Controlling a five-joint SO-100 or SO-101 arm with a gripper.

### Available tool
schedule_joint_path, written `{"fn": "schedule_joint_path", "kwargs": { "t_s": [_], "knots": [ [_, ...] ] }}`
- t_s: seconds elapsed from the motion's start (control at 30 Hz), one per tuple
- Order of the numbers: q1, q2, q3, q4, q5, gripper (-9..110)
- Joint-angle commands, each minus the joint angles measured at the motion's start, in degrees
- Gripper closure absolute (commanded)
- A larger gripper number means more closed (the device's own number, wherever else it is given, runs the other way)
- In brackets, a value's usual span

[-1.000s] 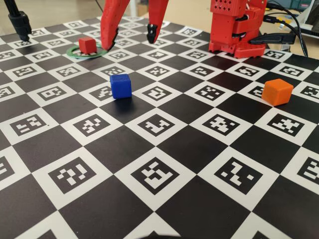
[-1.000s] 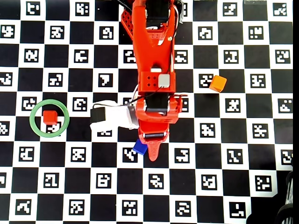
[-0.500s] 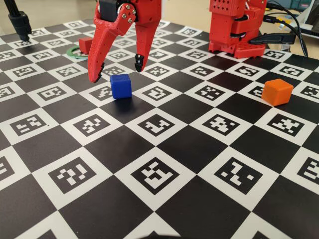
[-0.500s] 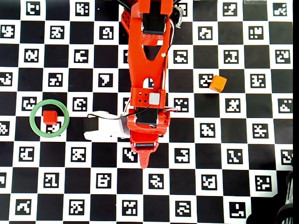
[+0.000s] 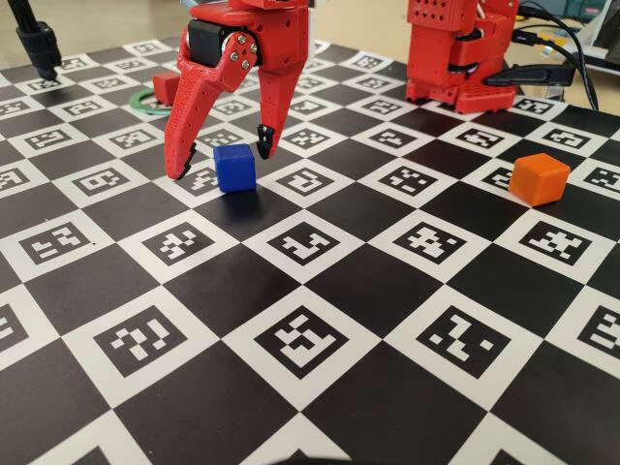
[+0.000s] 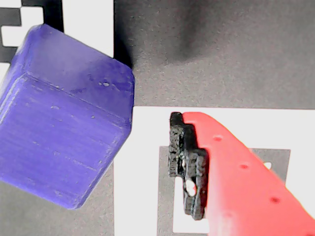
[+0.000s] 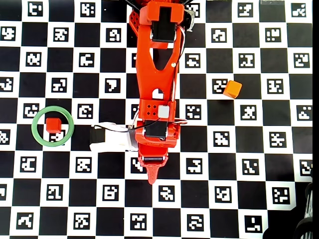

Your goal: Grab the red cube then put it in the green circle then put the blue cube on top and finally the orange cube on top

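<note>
- Spread wide and holding nothing: gripper hangs fingertips-down over the checkered marker board in the fixed view, one red finger to the left of the blue cube, the other dark-tipped finger just behind and to the right of it.
- Close by in the wrist view: blue cube filling the left side, one red finger with a black pad to its right, a strip of bare board between pad and cube, no contact there.
- Seated on the board, upright, straddling a black and a white square in the fixed view: blue cube. Hidden beneath the arm in the overhead view.
- Already inside the green circle, roughly at its centre in the overhead view: red cube. Well to the left of the gripper there.
- In the fixed view, red cube and ring partly hidden behind the left finger, far back on the board.
- Alone on the right, well apart from arm and ring: orange cube overhead, in the fixed view.
- At the far edge in the fixed view: arm base with black cables trailing to the right; black stand leg at the far left corner.
- Open board between gripper and ring, apart from a white part on the arm reaching toward the ring overhead.
- Wide bare squares across the whole near half of the board.
</note>
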Motion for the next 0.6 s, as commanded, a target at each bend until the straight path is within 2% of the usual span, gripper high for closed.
{"fn": "schedule_joint_path", "kwargs": {
  "t_s": [0.0,0.2,0.57],
  "knots": [
    [0.00,1.49,-0.26,-0.70,0.35,51],
    [0.00,1.23,0.09,-1.49,2.11,52],
    [-0.26,0.53,-0.44,-1.49,11.69,53]
  ]
}}
